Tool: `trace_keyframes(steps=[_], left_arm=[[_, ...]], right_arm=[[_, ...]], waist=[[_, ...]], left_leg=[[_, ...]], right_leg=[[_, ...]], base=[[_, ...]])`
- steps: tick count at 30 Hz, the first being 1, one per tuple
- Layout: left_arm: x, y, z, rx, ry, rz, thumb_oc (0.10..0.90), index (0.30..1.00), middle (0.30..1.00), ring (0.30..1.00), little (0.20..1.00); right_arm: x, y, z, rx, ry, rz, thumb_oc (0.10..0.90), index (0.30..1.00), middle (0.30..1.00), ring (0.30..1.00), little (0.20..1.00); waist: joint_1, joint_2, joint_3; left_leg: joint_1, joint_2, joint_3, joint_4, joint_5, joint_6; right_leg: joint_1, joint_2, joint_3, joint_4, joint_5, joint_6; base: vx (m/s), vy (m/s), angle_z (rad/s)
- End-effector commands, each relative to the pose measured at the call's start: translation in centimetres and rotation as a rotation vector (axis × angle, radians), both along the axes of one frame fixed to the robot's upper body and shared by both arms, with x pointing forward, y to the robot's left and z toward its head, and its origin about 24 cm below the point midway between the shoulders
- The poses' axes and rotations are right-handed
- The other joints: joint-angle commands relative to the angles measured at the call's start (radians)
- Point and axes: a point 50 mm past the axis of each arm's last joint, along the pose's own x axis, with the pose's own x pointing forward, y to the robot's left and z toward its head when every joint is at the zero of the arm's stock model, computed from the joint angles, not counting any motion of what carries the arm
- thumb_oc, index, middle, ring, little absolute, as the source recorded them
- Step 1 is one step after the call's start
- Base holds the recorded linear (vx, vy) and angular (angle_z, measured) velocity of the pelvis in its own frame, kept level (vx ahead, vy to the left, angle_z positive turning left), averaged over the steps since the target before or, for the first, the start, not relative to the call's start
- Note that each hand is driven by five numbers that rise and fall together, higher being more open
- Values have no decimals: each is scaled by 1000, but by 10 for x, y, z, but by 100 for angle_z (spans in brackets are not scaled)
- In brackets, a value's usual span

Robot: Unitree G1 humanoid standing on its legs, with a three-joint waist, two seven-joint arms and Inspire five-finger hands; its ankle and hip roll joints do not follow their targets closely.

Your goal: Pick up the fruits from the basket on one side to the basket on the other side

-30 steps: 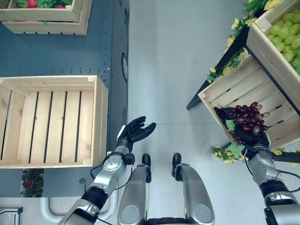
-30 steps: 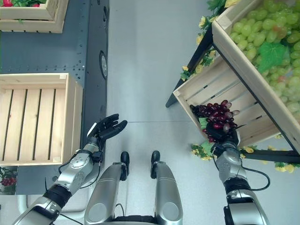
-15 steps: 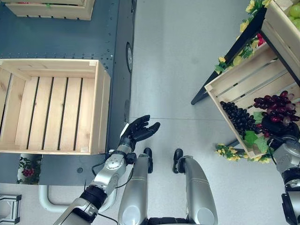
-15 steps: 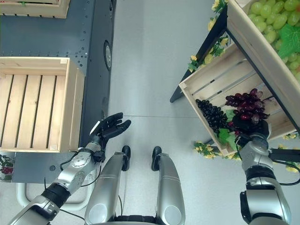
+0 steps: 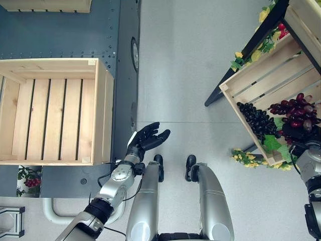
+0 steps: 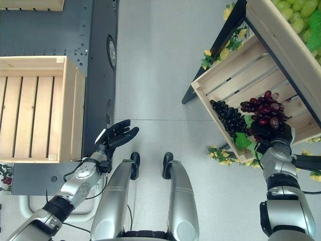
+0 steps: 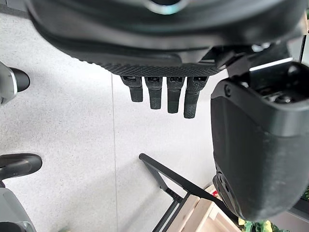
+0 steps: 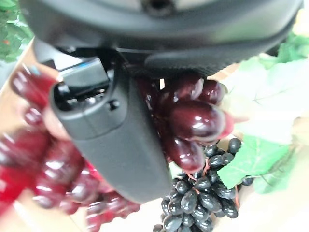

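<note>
Your right hand (image 6: 271,134) is wrapped around a bunch of red grapes (image 6: 262,107), inside the slatted wooden crate (image 6: 235,75) tilted on the dark stand at your right. In the right wrist view the thumb lies across the bunch and glossy, oblong, wine-red grapes (image 8: 190,118) bulge out past it, so the hand is clamped on the fruit. The bunch is dark red to maroon, its berries plump and shiny, with a few paler tips at its upper edge. Just beside it, lower in the same crate, lies a bunch of black grapes (image 6: 228,116), its berries smaller and rounder, with green leaves (image 6: 243,141) at its foot. Whether the red bunch rests on the crate's slats or is lifted clear of them you cannot tell.

Above that crate, a second crate holds green grapes (image 6: 296,6).

Your left hand (image 5: 145,140) hangs over the grey floor (image 5: 185,65) with its fingers straight and spread, holding nothing. The empty wooden crate (image 5: 55,118) sits on the dark tabletop (image 5: 65,35) at your left.
</note>
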Motion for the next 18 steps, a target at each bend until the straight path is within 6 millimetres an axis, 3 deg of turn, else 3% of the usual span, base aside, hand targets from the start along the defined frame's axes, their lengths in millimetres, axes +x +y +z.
trace_keyframes(steps=[1, 11, 18], left_arm=[[1, -16, 35, -102, -190, -75, 800, 900, 900, 900, 900], [-1, -20, 36, -133, -200, -104, 800, 900, 900, 900, 900], [-4, -22, 36, -163, -211, -134, 800, 900, 900, 900, 900]], right_arm=[[-18, -48, 76, -233, -119, -187, 800, 900, 900, 900, 900], [-18, -49, 77, -249, -76, -222, 800, 900, 900, 900, 900], [-10, -40, 76, -289, -52, -144, 800, 900, 900, 900, 900]], waist=[[9, 8, -15], [14, 6, -15], [8, 9, -15]], left_leg=[[45, -38, 45, 36, -89, 54], [58, -38, 45, 37, -107, 60], [82, -41, 53, 42, -123, 64]], right_leg=[[88, 30, -39, 36, 0, -54], [97, 29, -39, 38, -9, -54], [112, 30, -28, 48, -24, -58]], base=[[0, 0, 0], [0, 0, 0], [3, 16, -1]])
